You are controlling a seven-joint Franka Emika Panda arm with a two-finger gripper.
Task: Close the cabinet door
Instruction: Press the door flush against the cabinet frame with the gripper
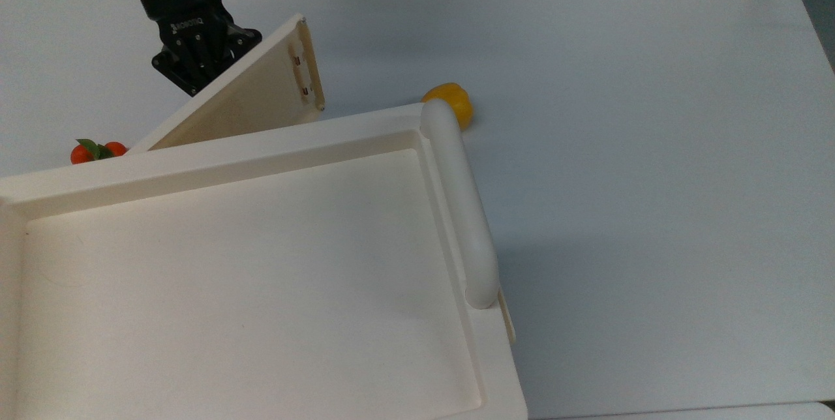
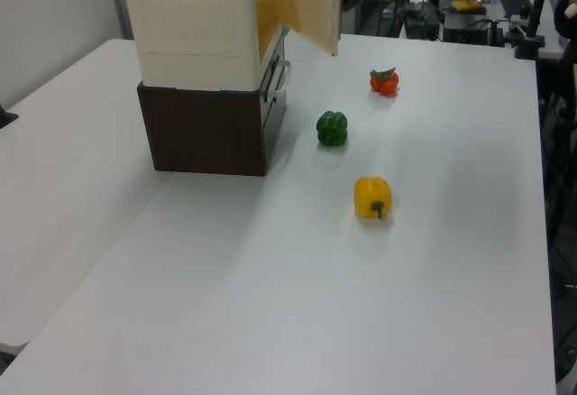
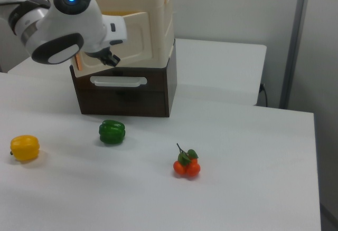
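Cream-white cabinet door (image 1: 261,97) sits upper left of top view, half-open; we see the black gripper (image 1: 196,64) pressed behind its outer face, finger spread we cannot tell. Yellow pepper (image 1: 450,102) lies mid-frame.

Top view straight down, close over cabinet (image 1: 261,276); left, right views oblique, opposite sides.

Matt cream plastic cabinet door (image 1: 254,104); dark wood-look base (image 2: 207,129).

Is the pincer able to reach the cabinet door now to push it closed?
Probably yes: the pincer is already against the outer face of the half-open cabinet door, and nothing stands between them.
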